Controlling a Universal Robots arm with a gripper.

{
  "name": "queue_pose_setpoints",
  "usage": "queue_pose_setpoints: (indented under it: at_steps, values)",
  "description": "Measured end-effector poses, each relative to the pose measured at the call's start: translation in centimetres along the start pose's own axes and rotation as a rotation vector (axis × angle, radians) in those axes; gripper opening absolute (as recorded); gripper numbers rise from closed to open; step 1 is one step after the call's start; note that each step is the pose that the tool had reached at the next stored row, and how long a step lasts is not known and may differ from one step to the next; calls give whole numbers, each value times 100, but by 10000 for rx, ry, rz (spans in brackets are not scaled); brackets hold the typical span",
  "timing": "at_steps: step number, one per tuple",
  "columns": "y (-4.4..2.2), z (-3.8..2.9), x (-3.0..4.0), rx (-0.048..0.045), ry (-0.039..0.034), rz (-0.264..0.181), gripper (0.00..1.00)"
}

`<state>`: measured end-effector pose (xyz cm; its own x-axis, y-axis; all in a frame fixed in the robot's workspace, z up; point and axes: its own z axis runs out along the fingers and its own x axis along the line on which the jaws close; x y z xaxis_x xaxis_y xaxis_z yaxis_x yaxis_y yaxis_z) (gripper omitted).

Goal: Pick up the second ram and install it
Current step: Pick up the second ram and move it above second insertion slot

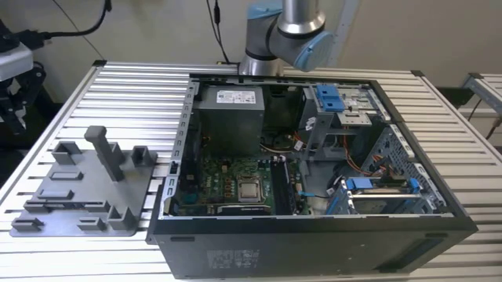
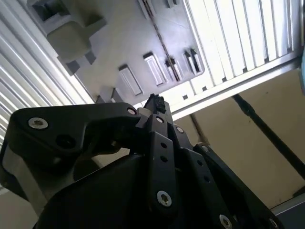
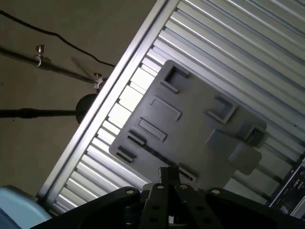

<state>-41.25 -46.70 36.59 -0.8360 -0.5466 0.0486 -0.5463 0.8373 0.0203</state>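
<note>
The second ram shows as a thin dark strip (image 1: 76, 204) standing edge-on in a slot of the grey fixture plate (image 1: 79, 220), at the exterior view's left. Both wrist views look down on that plate from high up, and the ram appears as a narrow dark line (image 3: 153, 151) (image 2: 160, 42). My gripper (image 3: 167, 174) (image 2: 155, 102) hangs well above the plate, over the end nearest the table edge. Its black fingers meet at the tips, shut, with nothing between them.
An open computer case (image 1: 314, 226) lies on the slatted aluminium table (image 1: 133, 88), with its motherboard (image 1: 235, 182) and long black memory slots (image 1: 281, 187) exposed. A tall grey post (image 1: 106, 150) rises from the fixture plate. The table edge and floor (image 3: 43, 143) lie beside the plate.
</note>
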Motion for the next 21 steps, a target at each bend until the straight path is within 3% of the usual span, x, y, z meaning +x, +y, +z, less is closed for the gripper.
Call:
queue_pose_setpoints:
  at_steps: [21]
  values:
    - [-1,33,-2,207,36,-3739,11]
